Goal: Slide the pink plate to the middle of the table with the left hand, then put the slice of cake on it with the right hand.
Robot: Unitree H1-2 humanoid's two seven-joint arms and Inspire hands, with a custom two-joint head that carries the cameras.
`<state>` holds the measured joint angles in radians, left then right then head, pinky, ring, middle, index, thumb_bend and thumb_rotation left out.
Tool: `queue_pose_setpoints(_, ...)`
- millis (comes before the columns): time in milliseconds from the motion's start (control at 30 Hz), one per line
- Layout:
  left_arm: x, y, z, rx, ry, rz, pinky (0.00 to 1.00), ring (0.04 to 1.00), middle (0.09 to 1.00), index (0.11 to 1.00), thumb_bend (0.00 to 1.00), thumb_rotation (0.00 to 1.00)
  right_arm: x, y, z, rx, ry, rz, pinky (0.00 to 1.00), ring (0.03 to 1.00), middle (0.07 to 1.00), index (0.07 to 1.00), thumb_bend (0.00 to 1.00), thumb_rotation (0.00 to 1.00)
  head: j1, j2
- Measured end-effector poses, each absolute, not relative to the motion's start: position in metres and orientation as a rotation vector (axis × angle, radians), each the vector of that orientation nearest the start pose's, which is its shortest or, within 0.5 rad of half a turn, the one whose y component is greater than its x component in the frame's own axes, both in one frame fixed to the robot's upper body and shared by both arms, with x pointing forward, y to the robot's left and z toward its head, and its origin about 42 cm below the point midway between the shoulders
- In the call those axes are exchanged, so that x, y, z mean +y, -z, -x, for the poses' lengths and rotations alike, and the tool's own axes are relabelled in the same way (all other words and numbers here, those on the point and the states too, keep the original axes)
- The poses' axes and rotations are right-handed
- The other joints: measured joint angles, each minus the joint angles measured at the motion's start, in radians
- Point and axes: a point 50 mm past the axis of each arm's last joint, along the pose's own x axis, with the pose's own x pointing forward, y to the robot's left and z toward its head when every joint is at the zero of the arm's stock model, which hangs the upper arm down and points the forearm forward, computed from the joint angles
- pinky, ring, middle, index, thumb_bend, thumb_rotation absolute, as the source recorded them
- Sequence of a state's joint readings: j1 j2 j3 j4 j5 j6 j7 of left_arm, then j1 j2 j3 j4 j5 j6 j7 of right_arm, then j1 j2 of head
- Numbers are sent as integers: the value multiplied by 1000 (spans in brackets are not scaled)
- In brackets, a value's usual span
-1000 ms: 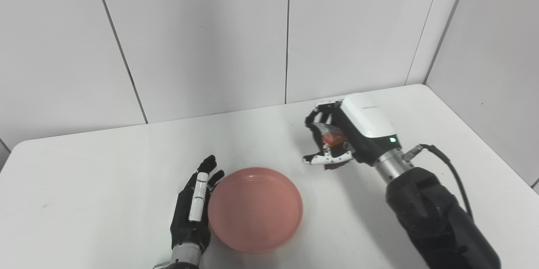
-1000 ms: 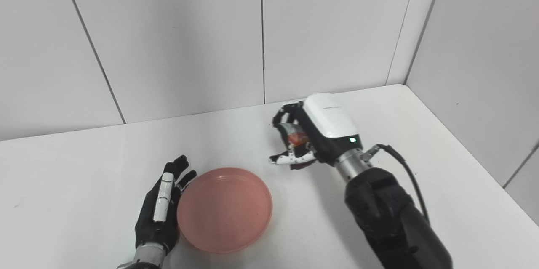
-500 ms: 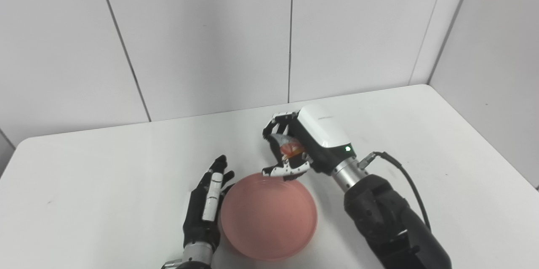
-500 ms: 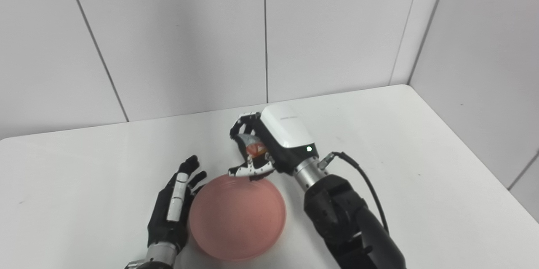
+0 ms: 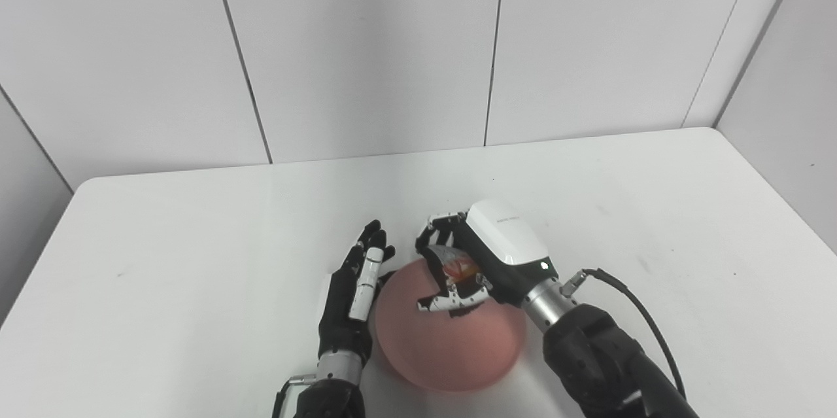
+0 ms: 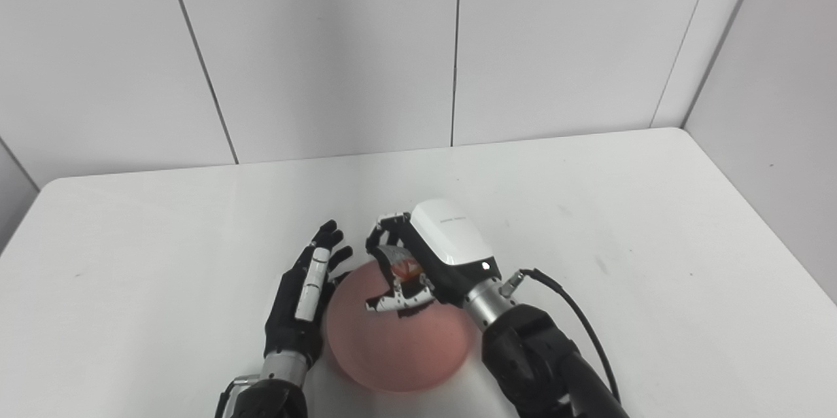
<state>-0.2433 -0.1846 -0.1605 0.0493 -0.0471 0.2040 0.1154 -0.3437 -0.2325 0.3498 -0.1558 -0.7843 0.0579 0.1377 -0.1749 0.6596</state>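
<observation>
Left eye view: the pink plate (image 5: 451, 343) lies on the white table (image 5: 196, 261); the right hand (image 5: 480, 267) hovers over its far rim, fingers closed around the slice of cake (image 5: 458, 267).

Right eye view: the left hand (image 6: 304, 300), fingers straight and apart, is held on edge beside the plate's left rim, holding nothing.

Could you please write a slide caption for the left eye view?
Right hand holds the cake slice above the pink plate; the open left hand rests beside it.

White table (image 5: 196, 235) with rounded corners; pale panelled walls (image 5: 366, 45) behind and at right
</observation>
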Motion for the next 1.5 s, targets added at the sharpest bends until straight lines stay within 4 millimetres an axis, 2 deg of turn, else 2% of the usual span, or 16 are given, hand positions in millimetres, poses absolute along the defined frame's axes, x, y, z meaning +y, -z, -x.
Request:
queue_pose_setpoints(133, 83, -154, -347, 26, 148, 176, 663, 841, 877, 804, 735, 795, -157, -209, -346, -455, -326, 1052, 228, 311, 402, 478, 511, 168, -2, 3)
queue_pose_setpoints(367, 80, -154, -346, 26, 147, 170, 662, 826, 861, 784, 701, 841, -158, -209, -345, -465, -325, 1045, 233, 314, 404, 478, 510, 168, 6, 26)
queue_pose_setpoints(633, 80, -155, -346, 27, 128, 169, 656, 789, 845, 763, 686, 843, -162, -198, -338, -431, -336, 1022, 220, 307, 415, 480, 512, 167, 8, 29)
queue_pose_setpoints(867, 78, -154, -346, 29, 130, 168, 672, 785, 847, 769, 688, 834, -163, -198, -337, -433, -338, 1020, 213, 302, 430, 482, 512, 170, 8, 31)
queue_pose_setpoints(967, 78, -154, -346, 29, 129, 167, 714, 800, 853, 773, 681, 840, -165, -196, -335, -427, -342, 1020, 277, 366, 461, 487, 508, 180, 8, 31)
queue_pose_setpoints(1033, 78, -154, -346, 29, 130, 169, 725, 813, 870, 780, 677, 834, -167, -195, -334, -416, -360, 1032, 367, 445, 512, 565, 715, 594, 8, 31)
queue_pose_setpoints(1133, 78, -154, -346, 27, 131, 180, 731, 832, 884, 792, 681, 837, -169, -197, -329, -414, -387, 1053, 461, 536, 586, 625, 800, 797, 8, 31)
queue_pose_setpoints(1200, 78, -154, -346, 27, 132, 182, 725, 823, 875, 799, 691, 845, -170, -201, -328, -422, -392, 1057, 518, 604, 655, 663, 824, 878, 8, 31)
queue_pose_setpoints(1333, 76, -154, -345, 27, 137, 181, 703, 800, 862, 797, 706, 849, -171, -203, -327, -421, -394, 1058, 601, 705, 766, 744, 843, 974, 8, 31)
queue_pose_setpoints(1500, 76, -154, -345, 27, 139, 179, 746, 800, 870, 824, 719, 856, -175, -199, -322, -403, -387, 1053, 627, 753, 828, 800, 864, 1000, 6, 31)
